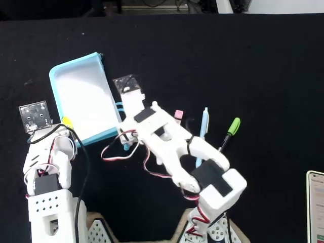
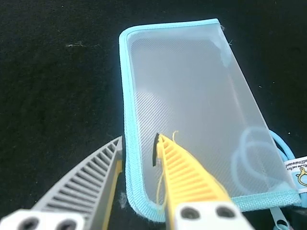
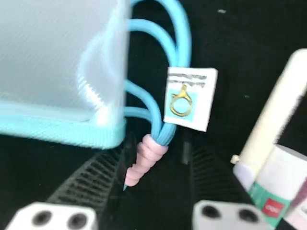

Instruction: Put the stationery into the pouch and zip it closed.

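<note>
Unclenched, the left gripper (image 2: 139,139) straddled one long edge of the pouch (image 2: 192,96). Its yellow finger (image 2: 187,177) hung above the clear ribbed face and its grey finger (image 2: 91,177) lay over the black table (image 2: 48,72) just outside the blue trim, so the border ran between them. The right gripper (image 3: 156,148) was also released, with its dark fingers either side of a pink ridged cord end (image 3: 144,160). Whether either finger touched it could not be told. A blue cord loop (image 3: 163,72) rose from that end beside the pouch's corner, and a small paper tag (image 3: 189,98) bearing a gold clasp picture sat against the cord. Close by stood a white barrel (image 3: 283,105) and a white stick with a green and red label (image 3: 276,189). From above, the pouch (image 1: 83,96) lay flat and slanted on the left half of the table. A pink-topped item (image 1: 178,114), a light-blue pen (image 1: 203,134) and a green-capped marker (image 1: 230,131) lay side by side well to its right. The right arm (image 1: 177,152) lay between them and the pouch and covered the lower part of the pen. That arm also hid most of the cord, which its wrist view gave plainly. It stretched on a diagonal from its base at the table's near edge to the pouch's near right corner, where the right gripper (image 1: 124,142) sat. The left arm (image 1: 48,172) stood folded above its base at the near left, with the left gripper (image 1: 68,124) at the pouch's left edge.
</note>
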Tool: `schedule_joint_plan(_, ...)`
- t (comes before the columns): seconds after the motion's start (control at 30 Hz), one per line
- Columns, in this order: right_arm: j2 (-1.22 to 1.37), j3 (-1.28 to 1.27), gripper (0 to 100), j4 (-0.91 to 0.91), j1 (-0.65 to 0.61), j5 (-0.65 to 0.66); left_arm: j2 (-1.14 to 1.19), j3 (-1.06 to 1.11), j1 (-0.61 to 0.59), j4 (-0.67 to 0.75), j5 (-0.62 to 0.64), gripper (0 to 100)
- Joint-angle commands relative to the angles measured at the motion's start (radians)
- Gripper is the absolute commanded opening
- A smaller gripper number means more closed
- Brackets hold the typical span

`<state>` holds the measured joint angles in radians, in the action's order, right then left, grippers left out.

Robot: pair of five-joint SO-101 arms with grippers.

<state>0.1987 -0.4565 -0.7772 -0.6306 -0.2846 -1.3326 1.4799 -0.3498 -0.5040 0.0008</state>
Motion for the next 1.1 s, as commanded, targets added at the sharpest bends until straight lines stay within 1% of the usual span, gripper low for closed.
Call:
schedule_joint_plan(0.0, 0.061, 0.127, 22.8, -0.112, 0.025, -0.002, -0.014, -0.025, 0.004, -0.003, 0.006, 12)
schedule_joint_plan(0.13, 0.150, 0.232, 13.7, -0.206, 0.006, 0.012, -0.014, -0.025, 0.004, -0.003, 0.006, 12)
schedule_joint_plan(0.2, 0.189, 0.282, 6.9, -0.256, 0.006, 0.081, -0.014, -0.024, 0.004, -0.003, 0.006, 12)
schedule_joint_plan(0.23, 0.202, 0.303, 1.7, -0.279, 0.008, 0.118, -0.014, -0.024, 0.004, -0.003, 0.006, 12)
schedule_joint_plan(0.27, 0.209, 0.321, 0.9, -0.310, 0.011, 0.144, -0.014, -0.024, 0.004, -0.002, 0.006, 12)
schedule_joint_plan(0.3, 0.206, 0.340, 2.1, -0.354, 0.014, 0.157, -0.014, -0.022, 0.004, -0.002, 0.006, 12)
schedule_joint_plan(0.4, 0.133, 0.381, 1.1, -0.479, 0.040, 0.155, -0.014, -0.021, 0.004, 0.002, 0.005, 12)
schedule_joint_plan(0.5, 0.018, 0.346, 1.0, -0.528, 0.078, 0.161, -0.014, -0.021, 0.004, 0.002, 0.005, 12)
schedule_joint_plan(0.67, -0.153, 0.220, 1.1, -0.496, 0.184, 0.163, -0.014, -0.019, 0.004, 0.003, 0.005, 12)
schedule_joint_plan(0.8, -0.249, 0.120, 1.1, -0.456, 0.227, 0.169, -0.014, -0.019, 0.004, 0.003, 0.003, 12)
schedule_joint_plan(0.9, -0.315, 0.087, 1.1, -0.451, 0.273, 0.213, -0.014, -0.018, 0.004, 0.003, 0.003, 12)
schedule_joint_plan(1.07, -0.452, 0.048, 1.1, -0.450, 0.374, 0.252, -0.014, -0.018, 0.004, 0.003, 0.003, 12)
